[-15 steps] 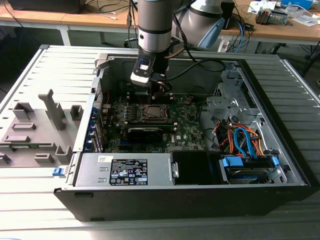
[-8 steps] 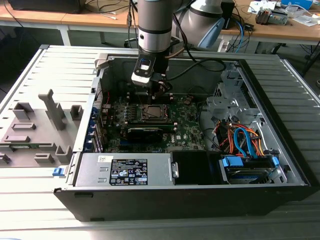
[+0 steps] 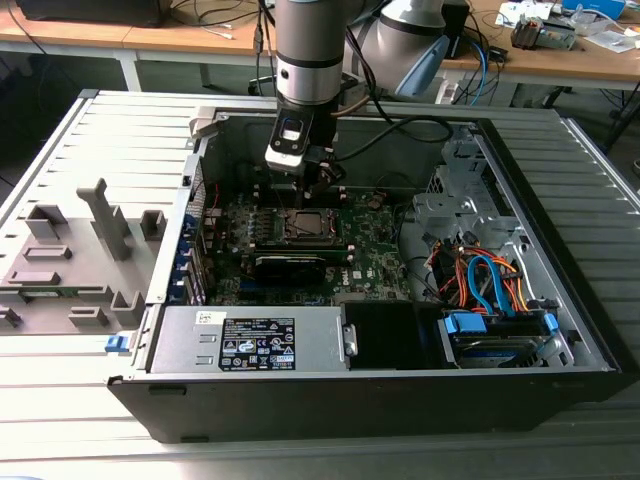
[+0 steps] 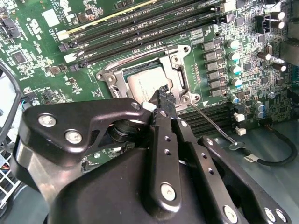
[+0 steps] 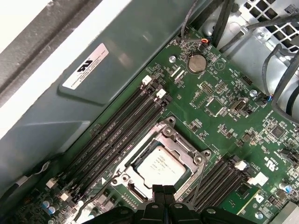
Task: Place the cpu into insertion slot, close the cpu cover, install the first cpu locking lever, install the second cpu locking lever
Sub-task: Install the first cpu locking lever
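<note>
Claw [image 5: 163,190], clenched empty, hovers beside the closed cpu cover [image 5: 183,143] framing the seated cpu [image 5: 159,165].

Silvery cpu [image 5: 159,165] flat beneath cpu cover [image 5: 184,143] (grey frame)

**Labels in plenty, none legible**

In the exterior view, a white label [image 3: 255,343] with dark print lies on the grey power supply [image 3: 180,345]. In the first wrist view, a white sticker [image 5: 91,67] with a black mark sits on the case wall [image 5: 140,42]. The cpu [image 5: 161,165] bears faint grey lines, and white markings dot the green motherboard [image 5: 219,121]. No wording can be made out on any of them.
</note>
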Robot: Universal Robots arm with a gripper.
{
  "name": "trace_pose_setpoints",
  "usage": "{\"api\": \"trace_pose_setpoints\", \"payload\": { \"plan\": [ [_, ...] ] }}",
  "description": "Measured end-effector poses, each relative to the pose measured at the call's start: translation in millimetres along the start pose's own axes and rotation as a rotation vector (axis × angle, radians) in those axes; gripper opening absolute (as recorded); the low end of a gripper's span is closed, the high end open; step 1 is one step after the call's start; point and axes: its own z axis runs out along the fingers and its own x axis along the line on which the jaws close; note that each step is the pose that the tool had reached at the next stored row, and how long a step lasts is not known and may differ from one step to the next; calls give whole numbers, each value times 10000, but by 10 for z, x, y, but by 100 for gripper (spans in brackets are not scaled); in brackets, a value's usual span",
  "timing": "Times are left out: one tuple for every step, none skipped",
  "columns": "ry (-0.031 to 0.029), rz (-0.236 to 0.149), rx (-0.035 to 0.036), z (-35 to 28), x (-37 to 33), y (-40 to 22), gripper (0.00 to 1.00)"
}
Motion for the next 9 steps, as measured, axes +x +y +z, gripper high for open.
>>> {"api": "trace_pose_setpoints", "payload": {
  "plan": [
    [-1,-47,-2,0,0,0,11],
    [-2,-86,-3,0,0,0,11],
    [-2,-118,-4,0,0,0,11],
    [-3,-141,-5,0,0,0,11],
    [-3,-171,-7,0,0,0,11],
    [-3,-197,-8,0,0,0,11],
    [-4,-222,-8,0,0,0,11],
    [-4,-245,-9,0,0,0,11],
    [-4,-264,-10,0,0,0,11]
  ]
}}
